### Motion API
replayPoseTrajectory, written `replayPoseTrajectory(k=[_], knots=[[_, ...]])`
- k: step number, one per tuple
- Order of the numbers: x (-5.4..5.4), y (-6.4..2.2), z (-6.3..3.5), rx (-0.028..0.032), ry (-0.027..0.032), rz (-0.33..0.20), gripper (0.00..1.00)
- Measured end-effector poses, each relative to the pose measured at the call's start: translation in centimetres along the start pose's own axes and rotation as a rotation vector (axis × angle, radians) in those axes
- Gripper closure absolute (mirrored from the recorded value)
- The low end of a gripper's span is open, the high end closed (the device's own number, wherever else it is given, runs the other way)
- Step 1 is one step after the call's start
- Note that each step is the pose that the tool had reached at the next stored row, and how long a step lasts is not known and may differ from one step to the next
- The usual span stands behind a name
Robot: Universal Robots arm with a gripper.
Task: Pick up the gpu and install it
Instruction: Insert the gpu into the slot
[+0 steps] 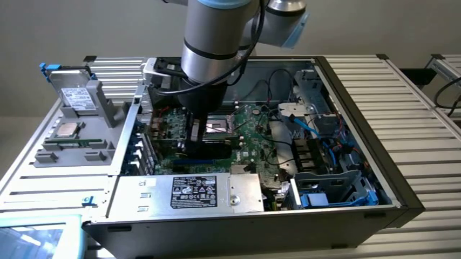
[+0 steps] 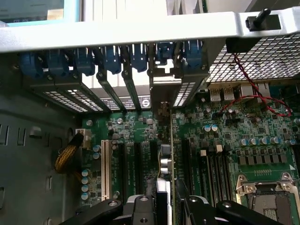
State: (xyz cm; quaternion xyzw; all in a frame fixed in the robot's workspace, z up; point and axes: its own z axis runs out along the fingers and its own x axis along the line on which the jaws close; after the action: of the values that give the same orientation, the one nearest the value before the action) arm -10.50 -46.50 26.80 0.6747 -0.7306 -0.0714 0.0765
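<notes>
**Green and upright, held tight**

One flat green card with silver end plate (image 2: 165,159), squeezed between two black fingers (image 2: 140,212) of one black metal pincer (image 2: 165,214). Upright at the slots (image 2: 129,164) of one big green board (image 2: 225,140).

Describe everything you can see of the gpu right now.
The gpu is seen edge-on: a thin board with silvery parts along it, its silver metal bracket up against a rear slot opening of the case. It stands upright on its long edge over the motherboard, in line with the expansion slots. The gripper clamps it from both sides. Whether it is fully seated cannot be told.
</notes>
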Motion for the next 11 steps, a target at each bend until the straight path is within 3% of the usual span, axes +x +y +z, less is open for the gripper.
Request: replayPoseTrajectory(k=[3, 7, 11], knots=[[0.00, 0.00, -0.04, -0.0028, 0.0005, 0.000, 0.72], [-0.01, 0.02, -0.11, -0.0202, 0.0019, 0.000, 0.72], [-0.13, 0.02, -0.11, -0.0232, 0.0027, -0.003, 0.72]])
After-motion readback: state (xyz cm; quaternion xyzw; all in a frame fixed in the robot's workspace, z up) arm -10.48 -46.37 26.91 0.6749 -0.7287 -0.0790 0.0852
